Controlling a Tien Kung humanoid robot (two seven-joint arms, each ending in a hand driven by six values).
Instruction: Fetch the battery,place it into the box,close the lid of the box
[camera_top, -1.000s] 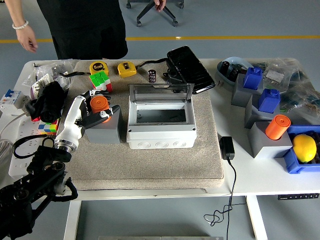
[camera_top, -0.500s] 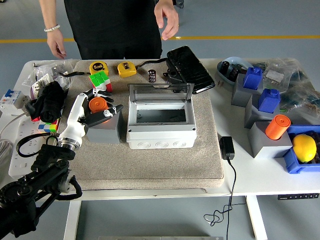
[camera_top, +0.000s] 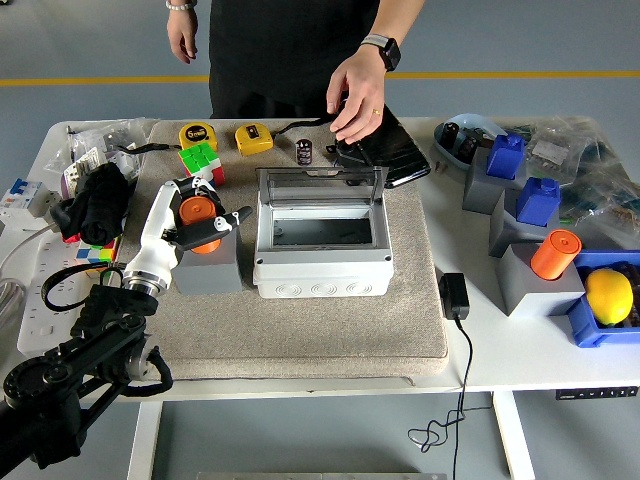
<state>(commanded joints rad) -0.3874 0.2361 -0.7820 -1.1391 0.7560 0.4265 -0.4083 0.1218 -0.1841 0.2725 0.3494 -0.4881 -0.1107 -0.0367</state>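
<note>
box (camera_top: 322, 240) mid-mat (camera_top: 300, 330), lid (camera_top: 320, 181) up at its back | battery (camera_top: 198, 212) on block (camera_top: 206, 262), left of box | capacitor (camera_top: 304, 152) behind box | adapter (camera_top: 454, 296) right of mat

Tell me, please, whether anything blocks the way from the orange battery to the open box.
Nothing visible does. The left hand has its fingers around the orange battery in its grey holder; the box beside it stands open, its lid raised.

Left hand (camera_top: 196, 212) curled around orange battery (camera_top: 196, 210) on grey holder (camera_top: 208, 262); box (camera_top: 320, 240) open; person's hand (camera_top: 355, 108) on black case (camera_top: 385, 140).
</note>
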